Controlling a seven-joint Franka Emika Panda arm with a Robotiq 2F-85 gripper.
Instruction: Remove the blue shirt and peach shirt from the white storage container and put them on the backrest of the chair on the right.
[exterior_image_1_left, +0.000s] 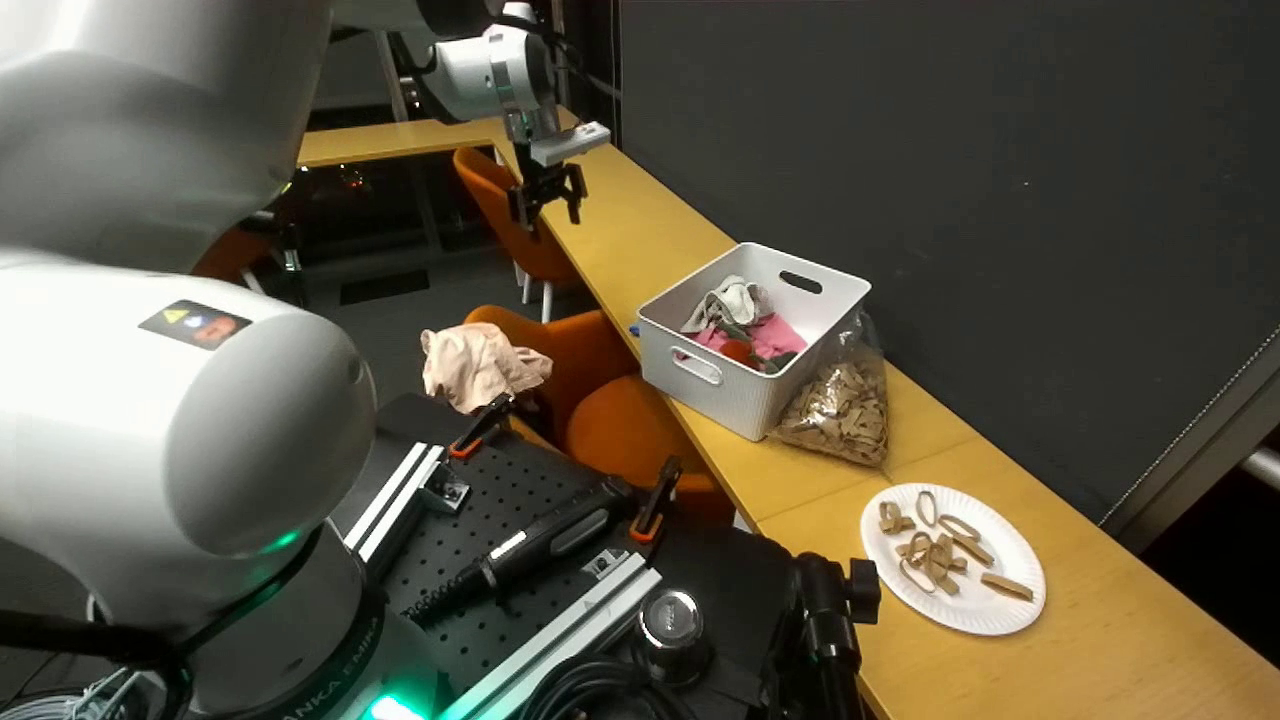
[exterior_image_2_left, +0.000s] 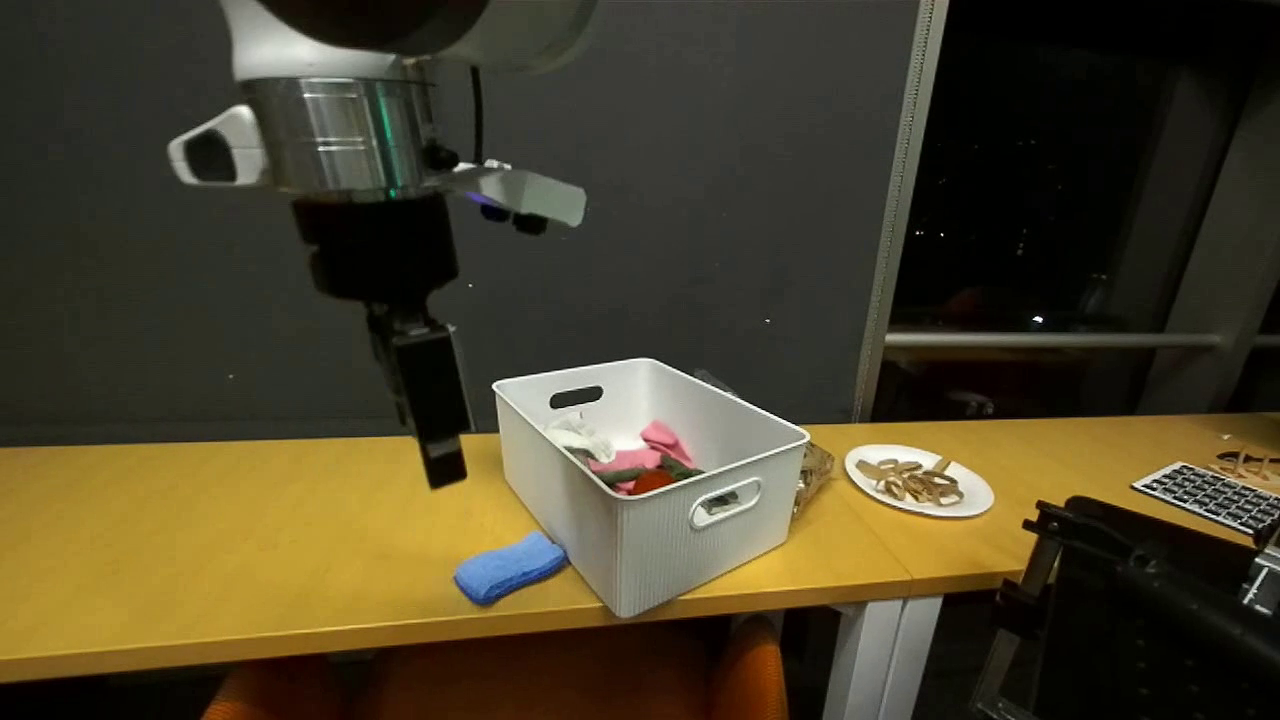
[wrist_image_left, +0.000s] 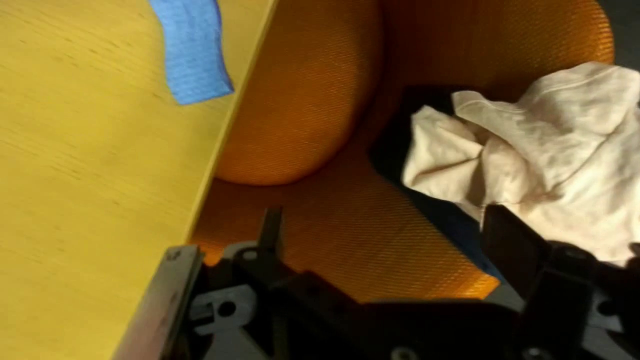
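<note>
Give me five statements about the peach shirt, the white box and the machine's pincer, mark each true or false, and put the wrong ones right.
1. Pink cloth lies inside the white storage container. True.
2. The peach shirt lies partly over dark blue fabric. True.
3. The peach shirt is inside the white storage container too. False: it is draped over an orange chair.
4. The pincer is open. True.
5. The white storage container stands on the floor. False: it stands on a table.
</note>
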